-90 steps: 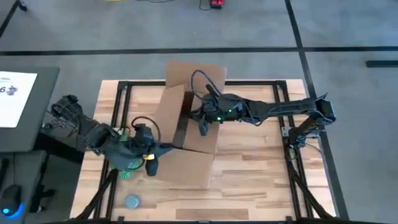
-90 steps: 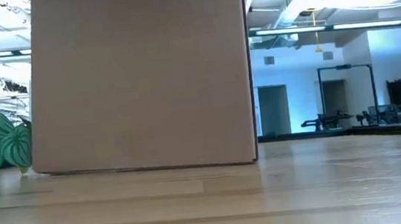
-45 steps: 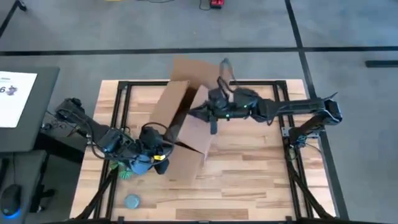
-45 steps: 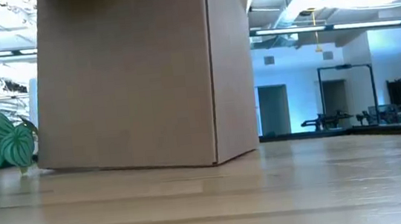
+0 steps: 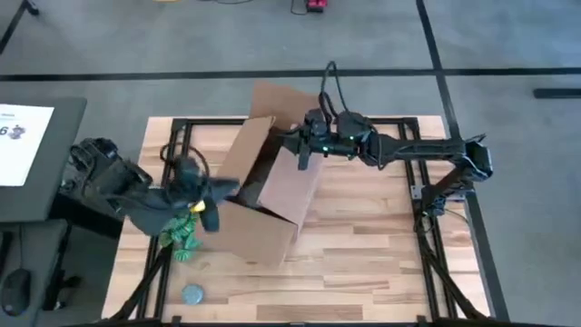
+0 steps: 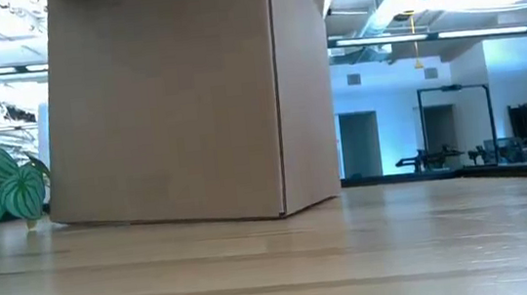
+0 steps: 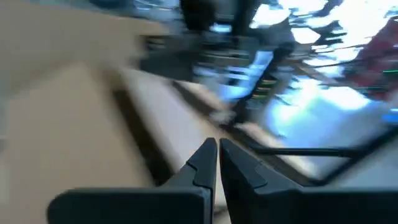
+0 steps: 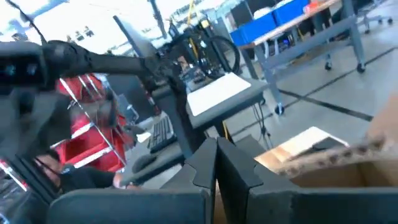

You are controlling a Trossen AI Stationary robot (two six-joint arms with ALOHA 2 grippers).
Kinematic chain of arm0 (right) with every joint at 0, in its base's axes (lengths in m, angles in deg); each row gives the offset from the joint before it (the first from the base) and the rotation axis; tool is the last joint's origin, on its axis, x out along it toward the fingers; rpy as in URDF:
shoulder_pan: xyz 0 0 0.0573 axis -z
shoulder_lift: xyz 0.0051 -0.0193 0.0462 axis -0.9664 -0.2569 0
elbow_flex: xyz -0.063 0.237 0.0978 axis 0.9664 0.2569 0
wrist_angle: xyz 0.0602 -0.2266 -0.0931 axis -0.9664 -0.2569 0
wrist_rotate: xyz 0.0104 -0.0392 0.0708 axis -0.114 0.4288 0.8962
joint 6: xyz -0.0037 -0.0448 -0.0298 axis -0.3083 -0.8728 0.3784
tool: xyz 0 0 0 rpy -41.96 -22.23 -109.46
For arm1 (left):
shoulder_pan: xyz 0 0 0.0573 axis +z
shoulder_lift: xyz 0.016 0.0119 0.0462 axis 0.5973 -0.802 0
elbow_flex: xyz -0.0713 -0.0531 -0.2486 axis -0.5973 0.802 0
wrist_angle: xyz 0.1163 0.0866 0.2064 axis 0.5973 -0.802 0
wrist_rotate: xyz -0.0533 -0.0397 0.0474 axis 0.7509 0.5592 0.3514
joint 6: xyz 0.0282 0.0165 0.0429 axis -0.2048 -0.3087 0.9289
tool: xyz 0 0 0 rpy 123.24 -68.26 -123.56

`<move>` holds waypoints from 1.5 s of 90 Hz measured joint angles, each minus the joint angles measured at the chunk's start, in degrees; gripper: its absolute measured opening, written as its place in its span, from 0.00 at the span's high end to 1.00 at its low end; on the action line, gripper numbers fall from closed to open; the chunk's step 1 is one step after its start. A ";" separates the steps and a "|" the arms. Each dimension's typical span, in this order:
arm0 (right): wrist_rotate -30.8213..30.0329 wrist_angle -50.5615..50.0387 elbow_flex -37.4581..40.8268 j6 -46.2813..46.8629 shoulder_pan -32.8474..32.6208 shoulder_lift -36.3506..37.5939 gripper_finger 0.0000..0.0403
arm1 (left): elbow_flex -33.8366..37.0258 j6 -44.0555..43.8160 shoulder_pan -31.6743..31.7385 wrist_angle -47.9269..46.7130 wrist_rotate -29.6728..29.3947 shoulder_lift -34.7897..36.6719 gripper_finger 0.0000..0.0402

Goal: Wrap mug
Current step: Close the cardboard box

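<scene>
Cardboard box (image 5: 263,195): hides any mug from you.
Left end effector (image 5: 207,221): pressed shut, box's left side.
Right end effector (image 5: 302,156): pressed shut, box's far rim.

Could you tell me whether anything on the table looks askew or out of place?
The cardboard box sits skewed to the table's edges, flaps open. No mug shows; a green patterned plant stands beside the box.

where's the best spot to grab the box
Probably the raised flap on the far side of the box, pinched from above. It is a thin free edge, while the upright walls look too wide for two fingers to span.
</scene>
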 joint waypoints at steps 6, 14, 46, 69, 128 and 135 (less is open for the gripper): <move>0.19 -0.19 0.00 -0.02 -0.10 -0.04 1.00 | -0.13 -6.95 2.33 -9.89 0.65 0.12 1.00; 0.28 0.19 -0.04 0.00 -0.16 -0.34 1.00 | 1.17 -17.71 5.63 -23.53 4.92 -0.51 1.00; 1.30 -3.64 0.00 -0.50 -0.36 -0.56 1.00 | 16.54 -17.95 12.05 -13.06 17.96 -0.32 1.00; 3.44 -4.55 0.00 -0.48 0.06 -0.47 1.00 | 19.22 -7.82 12.01 7.79 21.44 -0.66 1.00; 3.12 -15.02 -0.02 -4.55 1.73 -0.47 1.00 | -0.39 -18.28 14.96 -21.98 13.69 0.82 1.00; 3.12 -14.86 -0.02 -5.05 1.74 -0.47 1.00 | 0.94 -18.46 17.74 -23.57 14.89 0.92 1.00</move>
